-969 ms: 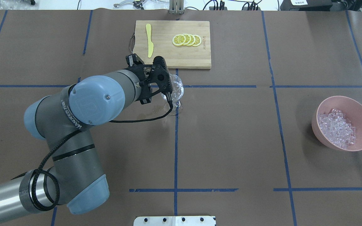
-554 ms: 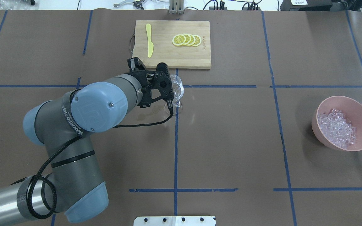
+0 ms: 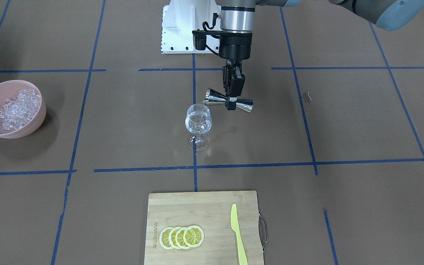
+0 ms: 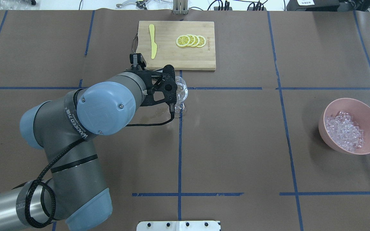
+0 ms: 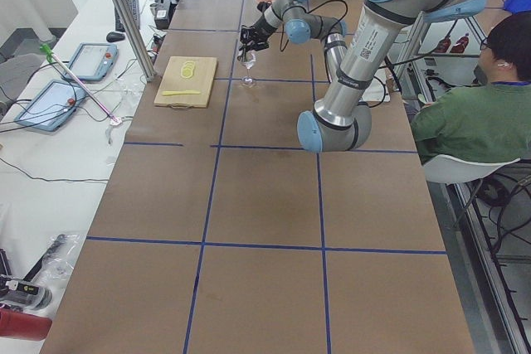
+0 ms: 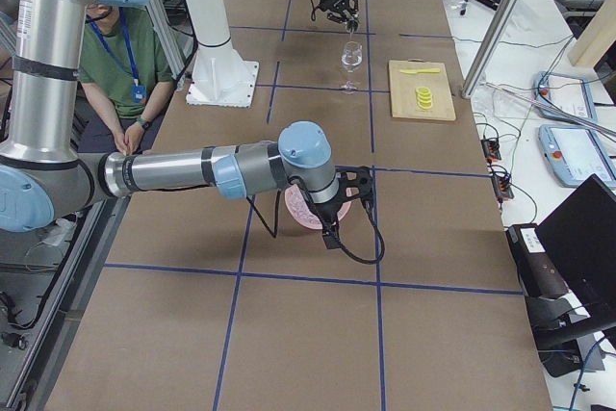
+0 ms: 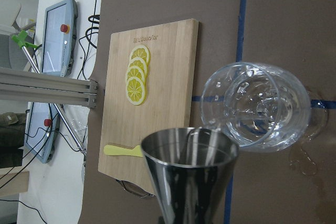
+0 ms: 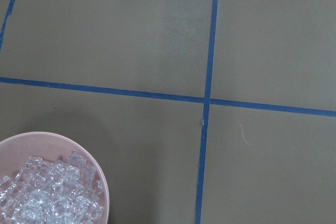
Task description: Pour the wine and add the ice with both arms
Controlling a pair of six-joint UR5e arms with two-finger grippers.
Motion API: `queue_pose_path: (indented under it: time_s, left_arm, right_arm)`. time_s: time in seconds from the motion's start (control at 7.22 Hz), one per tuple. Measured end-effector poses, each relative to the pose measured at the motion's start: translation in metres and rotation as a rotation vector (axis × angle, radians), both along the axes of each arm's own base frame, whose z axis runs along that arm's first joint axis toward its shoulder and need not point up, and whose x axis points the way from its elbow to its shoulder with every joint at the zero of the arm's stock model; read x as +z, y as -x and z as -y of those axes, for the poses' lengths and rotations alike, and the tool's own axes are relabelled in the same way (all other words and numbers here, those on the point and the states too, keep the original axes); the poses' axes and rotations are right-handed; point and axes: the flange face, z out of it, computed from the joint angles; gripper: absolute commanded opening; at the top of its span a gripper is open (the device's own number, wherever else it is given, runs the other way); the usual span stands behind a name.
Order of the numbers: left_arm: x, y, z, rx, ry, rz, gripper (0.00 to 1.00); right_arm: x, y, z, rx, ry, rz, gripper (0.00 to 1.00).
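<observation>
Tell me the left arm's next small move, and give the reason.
Probably roll the left pincer back so the jigger stands upright, clear of the wine glass. The jigger lies on its side with its mouth at the glass rim. The glass already holds wine, and no stream shows between them, so the pour looks finished.

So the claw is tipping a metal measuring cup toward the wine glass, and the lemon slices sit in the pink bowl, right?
Not quite. The lemon slices lie on the wooden cutting board; the pink bowl holds ice, as the front-facing view shows. The rest stands: the left claw tips a metal measuring cup toward the wine glass.
</observation>
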Motion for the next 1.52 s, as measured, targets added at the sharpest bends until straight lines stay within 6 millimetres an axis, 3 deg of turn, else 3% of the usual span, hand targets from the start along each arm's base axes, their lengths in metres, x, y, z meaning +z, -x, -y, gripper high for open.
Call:
queue_pose_path:
  time_s: [1.11,1.52]
  left_arm:
    - [-0.0072,-0.0034,0.0022,0.03,-0.051,0.056,0.0]
    - [-0.0127,0.0037,0.0007,0.005,-0.051,-0.026,0.0]
  right_arm:
    - [0.0054,0.0,-0.0004,-0.002,0.009,0.0,1.0]
    - [0.0057,0.0,-0.0002,-0.002,0.01,0.0,1.0]
